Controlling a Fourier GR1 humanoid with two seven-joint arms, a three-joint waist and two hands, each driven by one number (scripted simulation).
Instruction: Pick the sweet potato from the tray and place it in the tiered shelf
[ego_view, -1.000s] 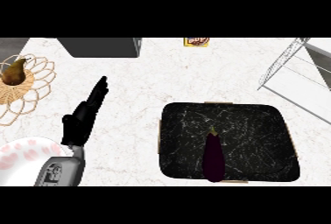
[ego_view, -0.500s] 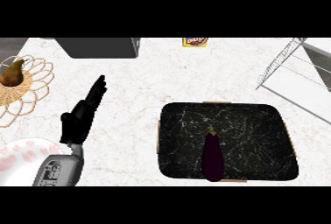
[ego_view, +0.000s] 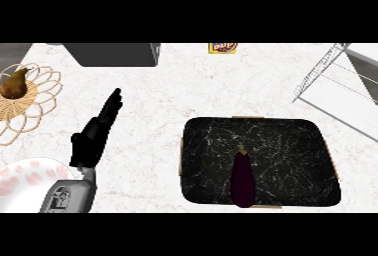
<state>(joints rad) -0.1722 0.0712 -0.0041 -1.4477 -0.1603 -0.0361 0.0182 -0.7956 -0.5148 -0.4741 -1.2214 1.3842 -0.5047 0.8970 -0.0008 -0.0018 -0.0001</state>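
Resting on the surface (ego_view: 184, 90), my left robot hand (ego_view: 94, 137) lies left of the tray (ego_view: 295, 137) with fingers straight and close together, holding nothing; my right robot hand is out of view. What the tray carries is a dark purple, eggplant-like vegetable (ego_view: 243, 177), lying lengthwise near the tray's front edge, not an obvious sweet potato. The tiered shelf (ego_view: 336, 82) stands at the far right, well apart. I judge the risks to be these: its smooth, tapered body could roll from a sideways grasp, and the shelf's thin wires could catch it on entry.
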